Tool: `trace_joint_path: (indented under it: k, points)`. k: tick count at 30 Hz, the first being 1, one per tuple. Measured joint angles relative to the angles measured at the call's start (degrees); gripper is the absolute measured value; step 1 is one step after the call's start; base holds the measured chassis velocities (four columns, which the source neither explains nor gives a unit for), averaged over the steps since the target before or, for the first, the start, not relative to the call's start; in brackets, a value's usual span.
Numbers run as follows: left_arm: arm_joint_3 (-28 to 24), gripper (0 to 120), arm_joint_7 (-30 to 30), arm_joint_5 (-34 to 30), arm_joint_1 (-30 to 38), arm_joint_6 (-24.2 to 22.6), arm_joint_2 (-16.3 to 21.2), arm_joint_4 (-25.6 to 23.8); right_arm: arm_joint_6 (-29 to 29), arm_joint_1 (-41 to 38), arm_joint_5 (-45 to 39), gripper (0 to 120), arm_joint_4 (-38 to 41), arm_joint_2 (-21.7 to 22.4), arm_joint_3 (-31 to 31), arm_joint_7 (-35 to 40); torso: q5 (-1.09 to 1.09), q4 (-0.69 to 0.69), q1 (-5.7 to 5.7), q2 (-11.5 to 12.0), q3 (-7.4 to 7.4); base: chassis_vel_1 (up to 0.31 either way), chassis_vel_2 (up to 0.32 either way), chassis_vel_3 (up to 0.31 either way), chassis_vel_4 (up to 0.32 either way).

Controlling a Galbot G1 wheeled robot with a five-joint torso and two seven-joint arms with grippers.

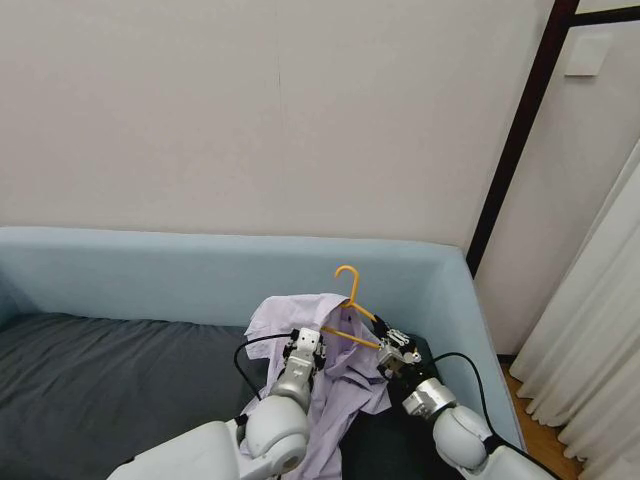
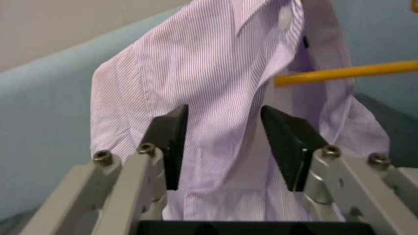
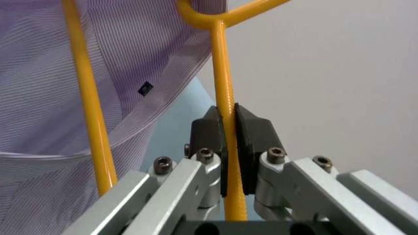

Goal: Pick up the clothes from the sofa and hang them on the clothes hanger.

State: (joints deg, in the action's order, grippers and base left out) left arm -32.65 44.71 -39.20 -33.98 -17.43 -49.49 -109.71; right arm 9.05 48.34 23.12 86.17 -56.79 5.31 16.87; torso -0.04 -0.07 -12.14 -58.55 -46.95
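Over the right end of the sofa [image 1: 150, 275], the right gripper [image 3: 228, 122] is clamped on the yellow hanger [image 3: 220, 63], with its pads [image 3: 251, 132] pressed tight on one straight run of the wire. The purple striped shirt [image 1: 340, 395] hangs draped over that hanger, above the seat. The left gripper [image 2: 223, 117] has its jaws wide apart, and a fold of the shirt runs between them. Neither pad looks to be pressing the cloth.

The main risk, as I judge it, is the shirt sliding off. It sits bunched and lopsided, with most of its weight hanging on the left gripper's side. A tug or a tilt of the hanger could drop it back onto the seat.

A second risk is the hanger turning in the right gripper, since thin round wire pinched at one spot can twist under an uneven load. If the left jaws close where they are, they may catch several layers at once and drag the collar askew.

Seen from the left gripper, the shirt lies directly ahead and between the jaws, with the tip of a hanger arm near one side. At the right gripper, the wire rises straight out of the pads and the shirt hangs just beside them.
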Motion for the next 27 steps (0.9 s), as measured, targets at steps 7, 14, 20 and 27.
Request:
trace_joint_path:
  k: [7, 14, 20, 27]
  points:
    - [11.42, 72, -21.02, 9.7, -12.79, 18.76, 15.13, -4.84, 1.77, 0.63, 3.08, 4, -0.69, -0.61, -1.4, 0.25, -0.01, 0.04, 0.0, 0.0, 0.0, 0.0, 0.0, 0.0, 0.0]
    - [23.94, 98, -42.78, 12.93, -14.09, 40.48, 24.17, 0.94, 2.32, 0.78, 4.74, 4, -1.65, -1.59, -1.49, 0.53, -0.03, -0.05, 0.0, 0.0, 0.0, 0.0, 0.0, 0.0, 0.0]
    - [27.18, 100, -48.63, 4.17, -12.48, 40.67, 26.7, 3.34, 2.62, -1.51, 5.24, 4, -2.55, -2.74, 0.79, 0.55, -0.01, 0.0, 0.0, 0.0, -0.01, 0.0, 0.0, 0.0, 0.0]
    - [7.98, 100, -70.68, -9.9, 9.16, 35.02, 23.85, 19.03, 3.41, -4.18, 6.2, 4, -3.49, -3.34, 4.17, 0.73, -0.09, 0.0, 0.0, 0.01, -0.02, 0.0, 0.0, 0.0, 0.0]
